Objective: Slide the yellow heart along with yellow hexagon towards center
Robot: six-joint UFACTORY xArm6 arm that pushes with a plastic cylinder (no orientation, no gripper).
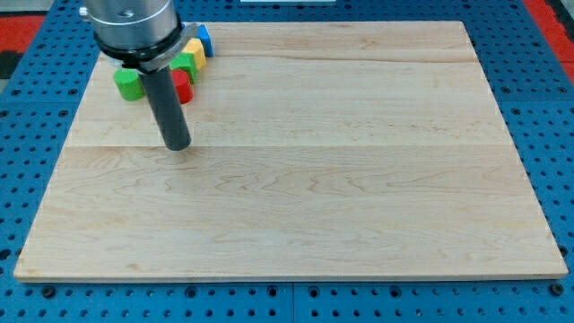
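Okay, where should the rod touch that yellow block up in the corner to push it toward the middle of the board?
There is no gripping here, only pushing. My tip sits below the cluster, toward the view's bottom. The yellow block lies at the view's top left, wedged between a blue block and a green block. Probably best: circle round and press its upper-left face, though the arm hides that side.

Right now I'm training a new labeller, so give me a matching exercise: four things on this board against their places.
Things:
1. blue block
2. yellow block
3. red block
4. my tip

Places:
A. toward the view's bottom, below the whole cluster
B. the cluster's upper right end
C. just right of the rod
D. between the blue one and a green block

Pairs: 1-B, 2-D, 3-C, 4-A
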